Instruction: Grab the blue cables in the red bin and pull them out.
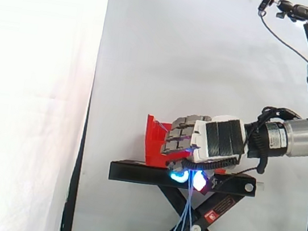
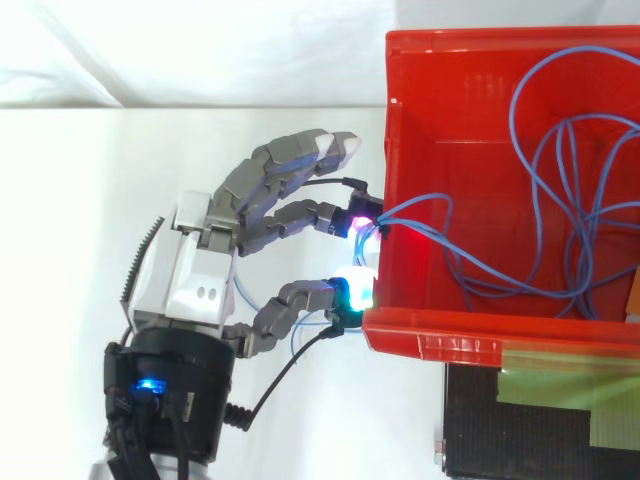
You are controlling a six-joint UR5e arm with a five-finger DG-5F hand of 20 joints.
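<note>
Hand (image 2: pixel 195 275): it sits just outside the bin wall that faces it, fingers curled narrow. I read it as pinching a few blue strands between a magenta-lit fingertip (image 2: pixel 353 222) and the glowing thumb pad beside it.

Cables (image 2: pixel 545 150): most of the bundle lies in loose loops inside the bin. A few strands climb over the wall to the hand. From the side I see thin blue lines (image 1: pixel 183 226) hanging from under the hand down past the stand.

Bin (image 2: pixel 440 45): red, sitting on the black stand (image 1: pixel 134 172) in front of the white curtain (image 1: pixel 180 50).

Why the hold is there: the pinch is right at the rim, where the strands leave the bin. I take it that gripping there keeps the free length short, so a pull acts on the loops at once.

Step in hand: I judge the grab made and the pull-out barely under way, since nearly all the cable lies in the bin.

Next move: I would draw the hand away from the wall with the pinch kept tight. It will need a long travel as the loops pay out.

Risk: the loops cross each other and could snag on the rim or drag the bin along the stand. Strands this thin could also slip between the pads.
</note>
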